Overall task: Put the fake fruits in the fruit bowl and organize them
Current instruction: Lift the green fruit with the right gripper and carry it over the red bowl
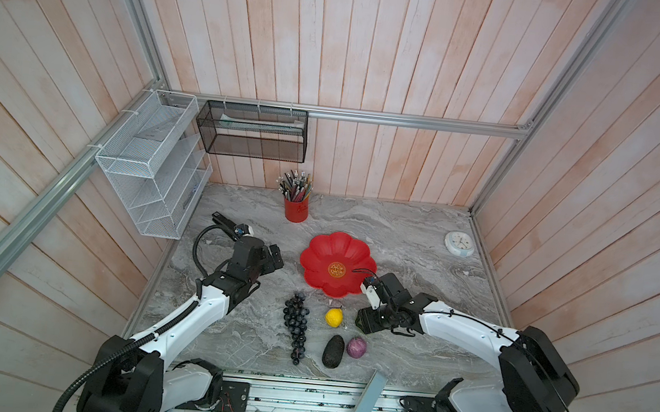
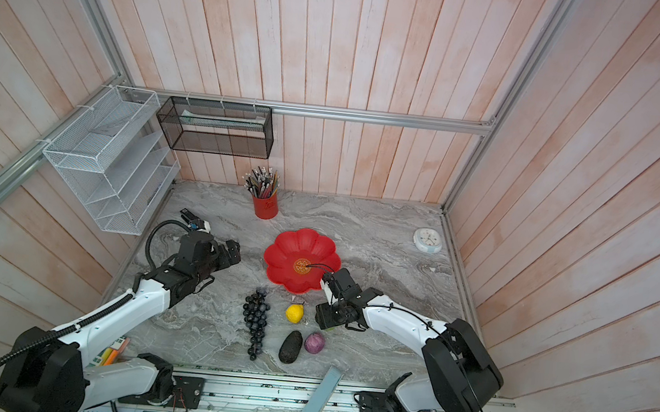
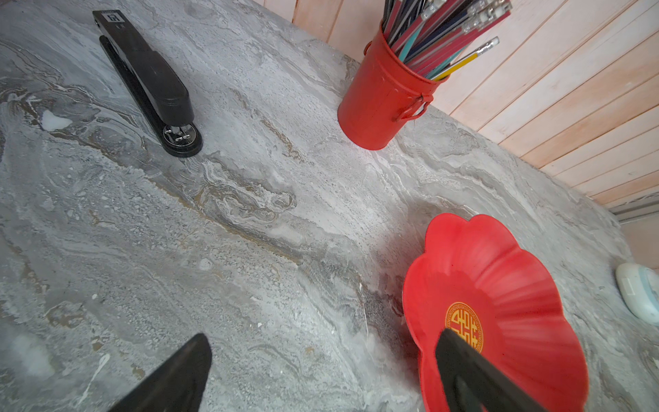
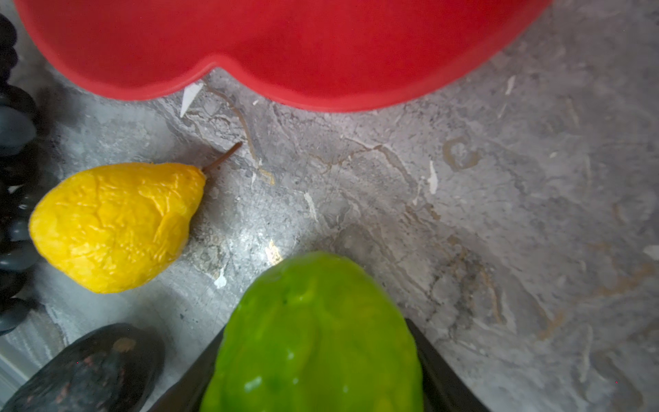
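Fruit bowl (image 1: 324, 248) empty: none of five placed. Grape bunch (image 1: 294, 322), pear (image 1: 333, 317), avocado (image 1: 333, 351) and purple fruit (image 1: 356, 347) lie on the table (image 1: 418, 266). Right gripper (image 1: 362, 322) clasps the green fruit (image 4: 317, 335) low beside the pear; left gripper (image 3: 324, 337) wide, empty.

Five fake fruits (image 1: 333, 317), one bowl (image 1: 317, 256), one cup (image 1: 295, 210), one stapler (image 3: 149, 82), one clock (image 1: 459, 243).

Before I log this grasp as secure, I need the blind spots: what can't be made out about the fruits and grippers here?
- Bumpy bright green fruit: all but hidden under the right gripper in both top views; the right wrist view's edge cuts it off.
- Whether that gripper's fingers press it: only dark slivers show there.
- Long dark grape bunch: blurred, cut by the same view's edge.
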You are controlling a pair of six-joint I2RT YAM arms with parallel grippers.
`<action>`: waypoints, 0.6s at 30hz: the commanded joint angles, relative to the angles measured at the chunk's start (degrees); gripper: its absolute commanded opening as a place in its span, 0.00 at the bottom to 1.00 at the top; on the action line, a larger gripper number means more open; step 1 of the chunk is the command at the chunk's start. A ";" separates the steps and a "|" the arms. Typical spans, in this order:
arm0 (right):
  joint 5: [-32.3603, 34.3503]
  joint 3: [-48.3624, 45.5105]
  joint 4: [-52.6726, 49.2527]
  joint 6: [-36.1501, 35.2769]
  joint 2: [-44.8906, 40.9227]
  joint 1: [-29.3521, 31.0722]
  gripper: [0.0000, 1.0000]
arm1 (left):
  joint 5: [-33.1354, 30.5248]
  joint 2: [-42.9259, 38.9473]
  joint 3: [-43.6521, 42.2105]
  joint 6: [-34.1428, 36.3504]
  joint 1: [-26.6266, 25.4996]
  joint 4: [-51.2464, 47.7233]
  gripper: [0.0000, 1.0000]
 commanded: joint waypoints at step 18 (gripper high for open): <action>1.41 21.42 -1.94 -6.83 1.40 -5.13 0.48 | -4.75 -3.72 2.71 4.69 0.09 -3.91 1.00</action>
